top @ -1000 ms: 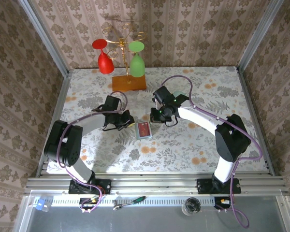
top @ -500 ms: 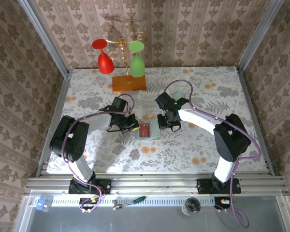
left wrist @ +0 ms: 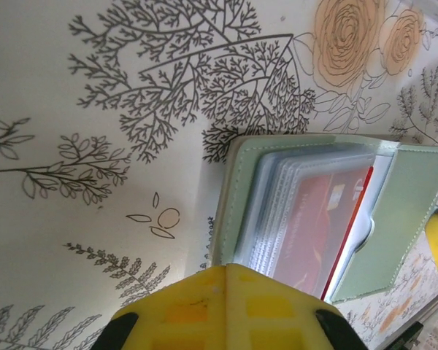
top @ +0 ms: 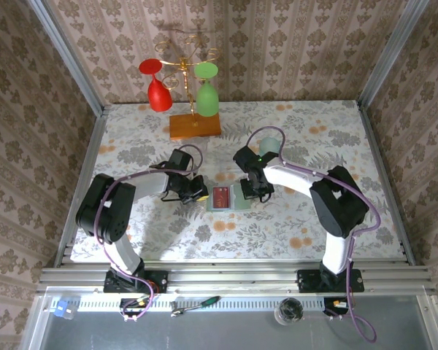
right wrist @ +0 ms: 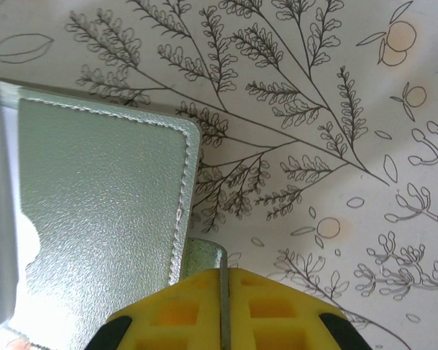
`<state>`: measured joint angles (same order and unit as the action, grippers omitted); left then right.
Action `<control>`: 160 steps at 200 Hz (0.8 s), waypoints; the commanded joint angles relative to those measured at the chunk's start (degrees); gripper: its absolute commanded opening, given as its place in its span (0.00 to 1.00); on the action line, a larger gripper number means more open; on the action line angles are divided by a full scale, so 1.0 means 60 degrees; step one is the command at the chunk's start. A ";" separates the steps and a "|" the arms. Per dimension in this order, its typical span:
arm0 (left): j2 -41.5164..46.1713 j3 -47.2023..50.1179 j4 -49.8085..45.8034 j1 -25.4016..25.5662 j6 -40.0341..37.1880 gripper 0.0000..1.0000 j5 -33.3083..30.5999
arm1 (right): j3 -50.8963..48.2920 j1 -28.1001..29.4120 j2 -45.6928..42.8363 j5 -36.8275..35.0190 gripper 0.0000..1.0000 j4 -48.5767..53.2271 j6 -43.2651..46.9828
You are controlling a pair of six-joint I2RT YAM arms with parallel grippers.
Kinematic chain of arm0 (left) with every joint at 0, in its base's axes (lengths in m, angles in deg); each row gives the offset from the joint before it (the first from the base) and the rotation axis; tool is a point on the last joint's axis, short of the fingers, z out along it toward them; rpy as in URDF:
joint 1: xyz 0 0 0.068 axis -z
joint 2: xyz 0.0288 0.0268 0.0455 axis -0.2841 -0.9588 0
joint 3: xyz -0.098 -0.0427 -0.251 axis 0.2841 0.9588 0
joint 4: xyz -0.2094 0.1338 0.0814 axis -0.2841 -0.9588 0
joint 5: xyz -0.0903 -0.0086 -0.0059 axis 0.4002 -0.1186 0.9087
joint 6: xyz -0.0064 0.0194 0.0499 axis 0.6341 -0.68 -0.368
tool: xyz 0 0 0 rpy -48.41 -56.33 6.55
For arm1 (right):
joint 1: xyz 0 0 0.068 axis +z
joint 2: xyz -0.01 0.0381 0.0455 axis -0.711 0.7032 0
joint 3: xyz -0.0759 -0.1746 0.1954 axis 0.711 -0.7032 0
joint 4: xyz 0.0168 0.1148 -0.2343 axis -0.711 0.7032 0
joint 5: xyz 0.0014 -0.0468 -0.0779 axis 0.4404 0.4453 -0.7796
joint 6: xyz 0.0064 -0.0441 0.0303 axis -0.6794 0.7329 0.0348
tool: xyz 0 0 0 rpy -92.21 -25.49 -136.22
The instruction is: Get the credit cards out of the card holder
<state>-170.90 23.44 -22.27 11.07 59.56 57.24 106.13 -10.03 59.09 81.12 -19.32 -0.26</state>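
one card holder (top: 239,198) is laid open flat on the floral-print table (top: 314,146), between two pincers; two rectangular panels (right wrist: 95,211), pale green grained, stitched, round-cornered; clear plastic sleeves (left wrist: 277,197) stacked inside; one red card (left wrist: 314,226) seen; left pincer (left wrist: 223,295) and right pincer (right wrist: 223,295) both closed together at holder's edges

One pale green bifold card holder (top: 232,202) lies open on the bench (top: 314,131), showing two panels. One red credit card (top: 220,197) shows inside its stack of clear sleeves (left wrist: 277,211); how many sleeves or further cards there are cannot be told. At the far left side hang two upturned goblets, one red goblet (top: 158,89) and one green goblet (top: 206,93), on one gold wire rack (top: 186,58) with one orange-brown wooden base (top: 195,125). On the near rail lie one green-handled spoon (top: 197,304) and one clear glass (top: 290,312).
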 commanded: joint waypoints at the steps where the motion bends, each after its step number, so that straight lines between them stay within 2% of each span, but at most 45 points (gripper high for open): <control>1: -0.0328 0.0154 -0.0146 0.0026 -0.0233 0.00 -0.0057 | -0.0191 0.0014 0.0351 -0.0490 0.00 -0.0182 0.0144; 105: -0.0596 0.0220 -0.0210 0.0026 -0.0241 0.00 -0.0101 | -0.0575 0.0139 0.0516 -0.0939 0.01 -0.0331 0.0023; 160: -0.0613 0.0210 -0.0204 0.0030 -0.0261 0.00 -0.0070 | -0.0472 0.0139 0.0072 -0.1112 0.21 0.0063 0.0015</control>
<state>-172.50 23.74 -21.72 11.11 59.42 57.65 104.55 -9.27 61.02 77.09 -21.66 -0.02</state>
